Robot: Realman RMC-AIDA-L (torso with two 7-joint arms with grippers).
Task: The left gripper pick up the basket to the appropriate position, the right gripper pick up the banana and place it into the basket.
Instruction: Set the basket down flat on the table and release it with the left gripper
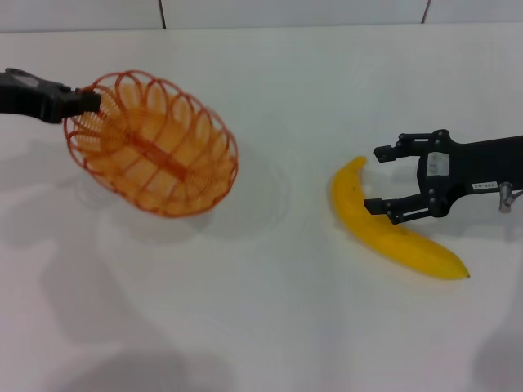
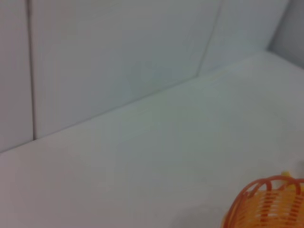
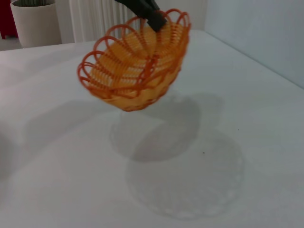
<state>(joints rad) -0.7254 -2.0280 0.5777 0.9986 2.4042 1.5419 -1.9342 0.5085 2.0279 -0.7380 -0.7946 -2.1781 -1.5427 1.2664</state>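
A: From the head view, how far along are we?

B: About halfway, I'd judge. The left claw (image 1: pixel 91 101) is clenched on the rim of the basket (image 1: pixel 152 144) and holds it tilted, clear of the white surface (image 1: pixel 270 327); its shadow lies beneath. The banana (image 1: pixel 391 224) lies flat on the surface, well apart from the basket. The right claw (image 1: pixel 382 179) is spread wide, grasping nothing, one finger over the banana's middle, the other just beyond its upper end.

A: So what's left?

B: Setting the basket down where it belongs, closing on the banana, carrying it across, and dropping it in.

A: And the left wrist view?

B: Only a corner of the basket (image 2: pixel 266 204), with bare surface (image 2: pixel 156 156) and wall behind. The claw itself isn't shown.

A: The right wrist view?

B: The basket (image 3: pixel 135 71) hangs tilted in the air, the left claw (image 3: pixel 153 19) gripping its far rim, its shadow on the surface (image 3: pixel 247 123) below. A white pot (image 3: pixel 35 21) stands in the background.

A: Counts?

B: One basket, one banana, two claws, one pot.
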